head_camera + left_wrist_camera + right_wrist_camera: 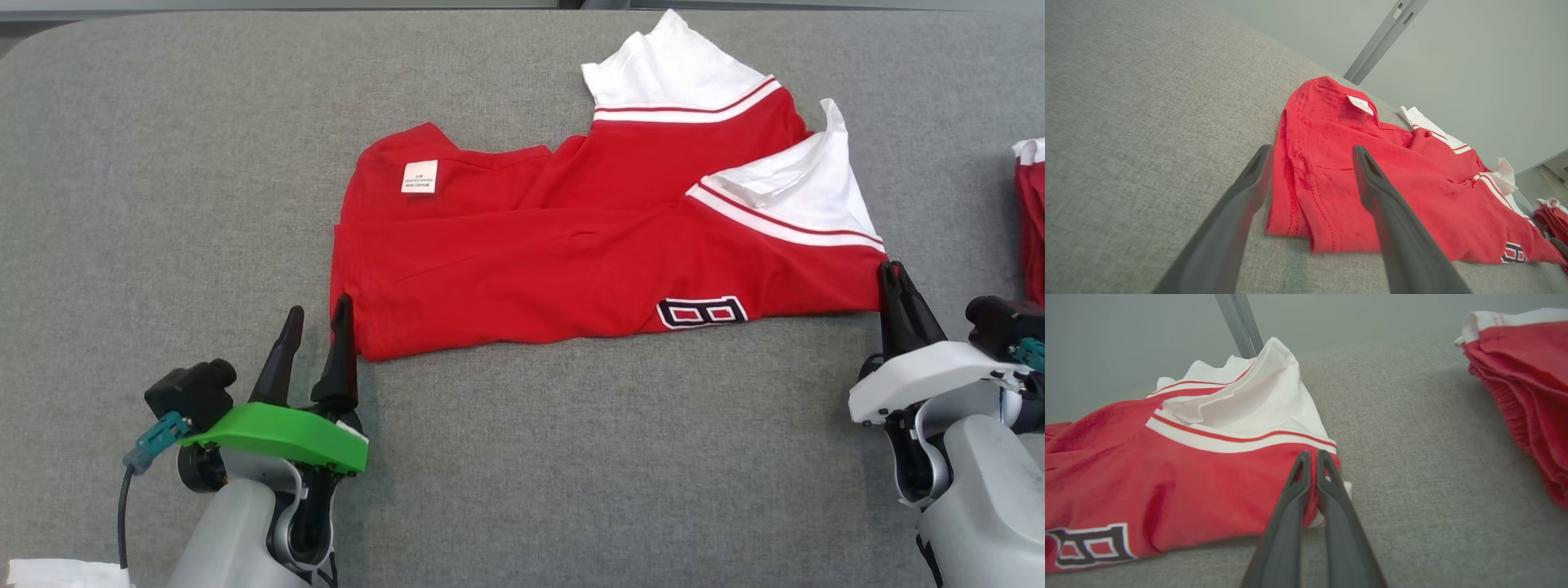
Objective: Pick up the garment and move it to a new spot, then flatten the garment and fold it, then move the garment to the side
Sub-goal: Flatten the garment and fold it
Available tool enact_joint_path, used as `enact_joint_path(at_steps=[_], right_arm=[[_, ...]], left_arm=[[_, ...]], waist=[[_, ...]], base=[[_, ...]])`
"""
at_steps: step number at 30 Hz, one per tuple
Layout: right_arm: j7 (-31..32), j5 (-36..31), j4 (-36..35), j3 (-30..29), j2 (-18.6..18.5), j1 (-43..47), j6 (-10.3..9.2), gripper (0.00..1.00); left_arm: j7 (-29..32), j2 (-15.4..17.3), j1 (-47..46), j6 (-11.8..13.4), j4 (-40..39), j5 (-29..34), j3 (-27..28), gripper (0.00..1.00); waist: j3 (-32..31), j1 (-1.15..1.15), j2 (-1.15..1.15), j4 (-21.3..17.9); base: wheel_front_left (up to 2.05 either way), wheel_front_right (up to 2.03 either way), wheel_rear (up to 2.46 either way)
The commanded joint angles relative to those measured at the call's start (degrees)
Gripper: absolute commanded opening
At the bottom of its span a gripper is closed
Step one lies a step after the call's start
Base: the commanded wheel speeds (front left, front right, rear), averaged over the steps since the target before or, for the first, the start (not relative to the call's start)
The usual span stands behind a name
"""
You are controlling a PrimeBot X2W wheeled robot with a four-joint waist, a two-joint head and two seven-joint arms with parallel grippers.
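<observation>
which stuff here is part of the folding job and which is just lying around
Job: red garment; right pincer, shut on its near corner; left pincer, open by the other near corner.
Lying about: red pile at the right edge; white cloth at lower left.

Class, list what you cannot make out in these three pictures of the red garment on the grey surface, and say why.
- Head view: print on the white label of the red-and-white fabric garment is too small to read.
- Head view: the red cloth pile is cut off by the right edge.
- Right wrist view: the dark-fingered right gripper hides how many layers it pinches.
</observation>
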Motion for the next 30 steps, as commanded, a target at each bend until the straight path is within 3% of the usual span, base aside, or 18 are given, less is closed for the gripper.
enact_joint_path(at_steps=[1, 9, 20, 30], right_arm=[[-0.15, 0.15, -0.88, -0.30, -0.06, 1.28, -0.07, 0.00], [-0.15, -0.62, -3.88, -0.86, 0.68, 4.98, -0.07, 0.00], [-0.15, -1.74, -4.93, 0.04, 1.11, 3.05, -0.07, 0.00], [-0.15, -1.79, -4.89, 0.22, 1.18, 3.02, -0.07, 0.00]], left_arm=[[-0.01, 0.31, 1.07, 0.11, 0.09, -0.13, -0.06, 1.00], [-0.01, 0.37, 1.64, 0.11, 2.03, -0.89, -0.63, 1.00], [0.00, 1.07, -1.40, 0.11, 6.92, -5.36, -3.07, 1.00], [0.05, 1.06, -1.50, 0.07, 6.74, -8.21, -5.94, 1.00]], waist=[[-0.56, 0.00, 0.52, -0.27], [-1.46, 0.00, 0.52, -1.02], [0.71, 0.00, 0.52, -2.22], [0.99, 0.00, 0.52, -2.41]], base=[[0.00, 0.00, 0.00], [0.00, 0.00, 0.00], [0.00, 0.00, 0.00], [0.00, 0.00, 0.00]])
